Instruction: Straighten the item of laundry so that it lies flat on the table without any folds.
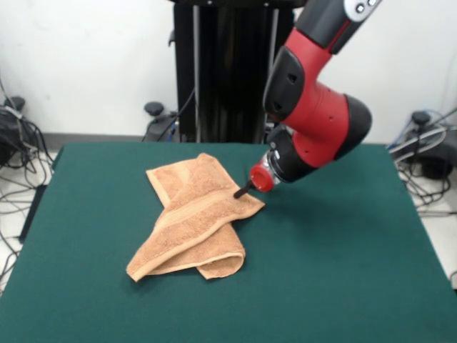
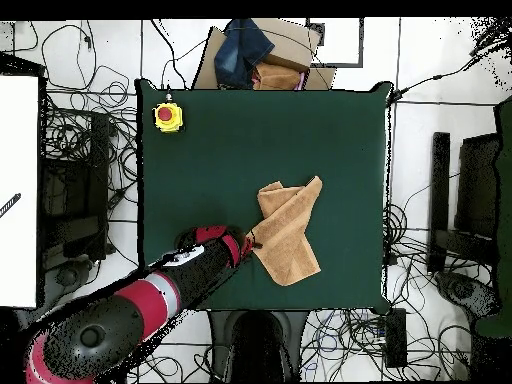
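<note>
The item of laundry (image 1: 191, 221) is an orange-tan towel lying folded and crumpled on the green table (image 1: 343, 271). One layer is doubled over another, with a paler band running along it. In the overhead view the towel (image 2: 288, 230) lies right of the table's middle (image 2: 200, 170). My gripper (image 1: 241, 191) comes down from the red arm and its dark tip rests at the towel's right edge. The overhead view puts the gripper (image 2: 253, 240) at the towel's left side. The tip is too small to show how it stands.
A yellow box with a red button (image 2: 168, 117) stands near one table corner in the overhead view. Cardboard and dark cloth (image 2: 262, 58) lie beyond the table's far edge. Cables cover the floor around the table.
</note>
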Action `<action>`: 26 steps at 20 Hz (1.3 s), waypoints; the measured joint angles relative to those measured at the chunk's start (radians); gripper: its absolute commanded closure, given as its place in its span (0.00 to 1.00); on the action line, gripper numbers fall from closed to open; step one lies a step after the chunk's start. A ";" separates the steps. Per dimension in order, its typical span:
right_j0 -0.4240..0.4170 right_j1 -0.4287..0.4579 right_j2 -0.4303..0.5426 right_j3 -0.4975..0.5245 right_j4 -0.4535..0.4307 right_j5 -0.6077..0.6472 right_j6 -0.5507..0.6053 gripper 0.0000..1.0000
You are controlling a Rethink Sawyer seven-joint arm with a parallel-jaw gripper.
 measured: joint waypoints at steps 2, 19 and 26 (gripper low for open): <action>-0.004 0.001 0.000 -0.006 -0.001 0.013 0.000 0.00; -0.015 -0.011 0.010 -0.007 -0.022 0.021 0.000 0.00; -0.026 -0.147 0.016 0.086 -0.118 0.020 0.000 0.00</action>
